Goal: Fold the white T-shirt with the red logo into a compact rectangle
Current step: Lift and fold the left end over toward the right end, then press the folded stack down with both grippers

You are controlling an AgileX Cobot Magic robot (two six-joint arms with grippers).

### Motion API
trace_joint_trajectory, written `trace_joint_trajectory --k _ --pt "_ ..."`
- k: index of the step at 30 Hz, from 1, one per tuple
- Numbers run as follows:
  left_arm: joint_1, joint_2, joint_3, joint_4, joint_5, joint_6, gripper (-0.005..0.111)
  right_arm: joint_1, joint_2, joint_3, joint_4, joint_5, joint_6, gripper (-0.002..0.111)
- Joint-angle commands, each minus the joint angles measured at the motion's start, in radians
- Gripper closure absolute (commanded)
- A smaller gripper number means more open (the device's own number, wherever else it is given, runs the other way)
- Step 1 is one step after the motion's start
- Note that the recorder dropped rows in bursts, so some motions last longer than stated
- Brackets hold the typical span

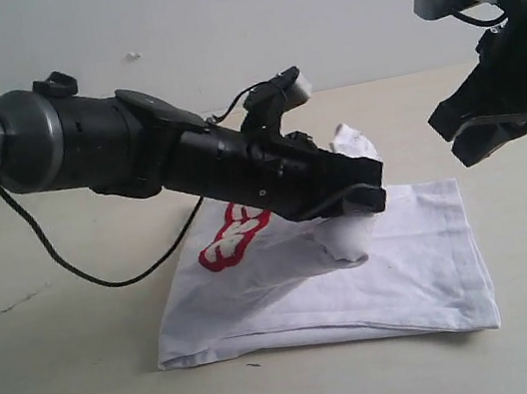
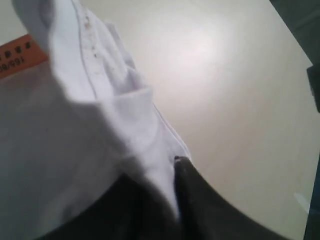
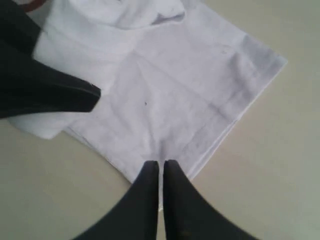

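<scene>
The white T-shirt (image 1: pixel 412 268) lies part-folded on the table, with the crumpled red logo (image 1: pixel 231 235) showing at its left. My left gripper (image 1: pixel 361 203) reaches across it and is shut on a bunched fold of the shirt (image 2: pixel 75 125), lifting it off the layers below. The fabric is pinched between the dark fingers (image 2: pixel 186 180), and the orange tag (image 2: pixel 20 56) shows beside the ribbed neck. My right gripper (image 1: pixel 482 142) hangs raised off the shirt's right edge. Its jaws (image 3: pixel 161 164) are shut with nothing between them, above the shirt's corner (image 3: pixel 175 95).
The pale table (image 1: pixel 73 391) extends around the shirt on all sides. A black cable (image 1: pixel 84 272) from the left arm droops over the table at the left. The left gripper (image 3: pixel 50 95) shows in the right wrist view over the shirt.
</scene>
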Motion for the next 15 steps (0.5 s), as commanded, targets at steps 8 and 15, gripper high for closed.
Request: trace_joint_trajectory --k 8,15 --pt "0.003 0.003 -0.016 -0.030 -0.034 -0.002 0.063 -0.001 -0.011 -0.001 0.015 0.007 -0.002 0.103" --pt "0.082 0.001 -0.016 0.197 0.066 -0.026 0.063 -0.001 0.002 -0.001 -0.026 0.055 0.000 0.103"
